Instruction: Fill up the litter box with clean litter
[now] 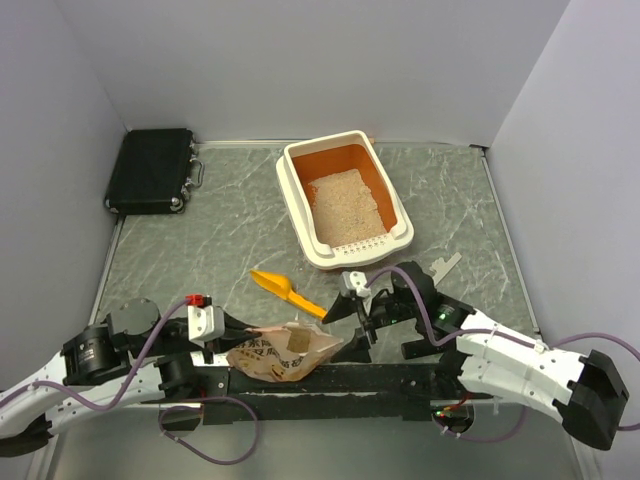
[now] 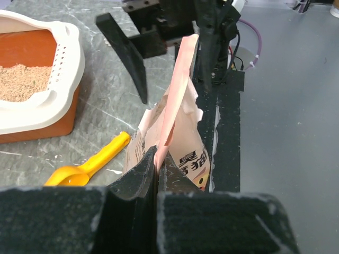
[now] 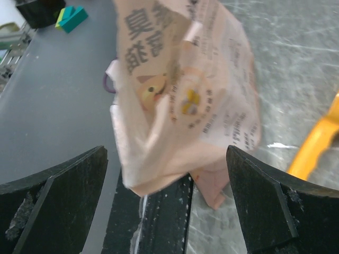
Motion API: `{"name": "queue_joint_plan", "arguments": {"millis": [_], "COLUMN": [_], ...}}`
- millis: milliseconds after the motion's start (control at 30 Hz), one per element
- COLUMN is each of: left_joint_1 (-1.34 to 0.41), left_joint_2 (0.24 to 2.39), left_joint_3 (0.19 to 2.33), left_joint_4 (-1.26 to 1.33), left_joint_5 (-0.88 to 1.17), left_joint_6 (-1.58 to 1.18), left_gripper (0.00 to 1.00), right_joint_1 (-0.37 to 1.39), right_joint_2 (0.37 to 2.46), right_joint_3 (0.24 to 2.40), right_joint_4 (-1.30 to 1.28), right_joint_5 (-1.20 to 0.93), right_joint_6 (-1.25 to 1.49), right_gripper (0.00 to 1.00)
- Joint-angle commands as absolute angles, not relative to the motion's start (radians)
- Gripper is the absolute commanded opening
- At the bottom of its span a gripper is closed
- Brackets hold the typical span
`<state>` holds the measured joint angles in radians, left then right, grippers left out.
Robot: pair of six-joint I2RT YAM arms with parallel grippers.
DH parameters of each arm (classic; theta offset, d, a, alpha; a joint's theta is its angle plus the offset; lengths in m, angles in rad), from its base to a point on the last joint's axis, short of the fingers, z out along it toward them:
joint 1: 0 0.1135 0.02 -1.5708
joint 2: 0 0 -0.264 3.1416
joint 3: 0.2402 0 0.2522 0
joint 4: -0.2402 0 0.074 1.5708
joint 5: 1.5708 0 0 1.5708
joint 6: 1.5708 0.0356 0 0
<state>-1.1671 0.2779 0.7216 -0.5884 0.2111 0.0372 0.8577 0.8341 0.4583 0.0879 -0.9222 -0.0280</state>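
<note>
Left gripper [image 2: 157,159] pinches the bag [image 2: 183,121]; right gripper [image 3: 165,159] stands wide at it. Litter [image 1: 345,205] part-fills the box [image 1: 297,195]; next, the right probably must grip the bag to pour.

Scoop [image 1: 285,291] lies on table path between bag [image 1: 285,352] and litter box [image 1: 345,252].

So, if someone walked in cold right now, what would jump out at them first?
Probably the peach-pink bag at the near edge of the table. The shut left gripper pinches its edge, and the right gripper stands wide open facing it. Next would be the litter box farther back, with pale litter covering part of its orange floor, and the yellow scoop lying between box and bag.
</note>
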Motion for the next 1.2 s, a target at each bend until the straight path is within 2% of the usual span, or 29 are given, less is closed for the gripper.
{"name": "queue_joint_plan", "arguments": {"millis": [0,167,233,333,367,500,633,867,1033,1167], "left_joint_1": [-1.17,-1.169,-1.169,-1.17,-1.169,-1.169,-1.17,-1.164,-1.062,-0.854], "left_joint_2": [0.261,0.287,0.302,0.314,0.318,0.34,0.382,0.541,0.666,0.785], "left_joint_3": [0.726,0.719,0.718,0.715,0.71,0.71,0.719,0.756,0.811,0.853], "left_joint_4": [-0.446,-0.434,-0.425,-0.4,-0.394,-0.359,-0.307,-0.131,-0.04,-0.012], "left_joint_5": [0.195,0.19,0.192,0.181,0.176,0.158,0.027,-0.121,-0.008,0.168], "left_joint_6": [0.025,0.025,0.023,0.025,0.026,0.035,0.112,0.319,0.368,0.334], "left_gripper": [0.01,0.01,0.01,0.01,0.01,0.01,0.01,0.01,0.01,0.01], "right_joint_1": [0.964,1.034,1.039,1.039,1.037,1.037,1.016,0.821,0.707,0.647], "right_joint_2": [0.859,0.913,0.929,0.968,0.986,0.988,0.893,0.857,0.88,0.87], "right_joint_3": [0.495,0.518,0.528,0.566,0.586,0.581,0.549,0.586,0.607,0.604], "right_joint_4": [0.181,0.199,0.18,0.143,0.121,0.147,0.19,0.173,0.186,0.192], "right_joint_5": [-0.844,-0.721,-0.69,-0.652,-0.634,-0.601,-0.477,-0.31,-0.279,-0.292], "right_joint_6": [-0.066,-0.06,-0.066,-0.078,-0.081,-0.09,-0.101,-0.103,-0.107,-0.098], "right_gripper": [1.0,0.99,0.92,0.06,0.0,0.0,0.0,0.0,0.0,0.0]}}
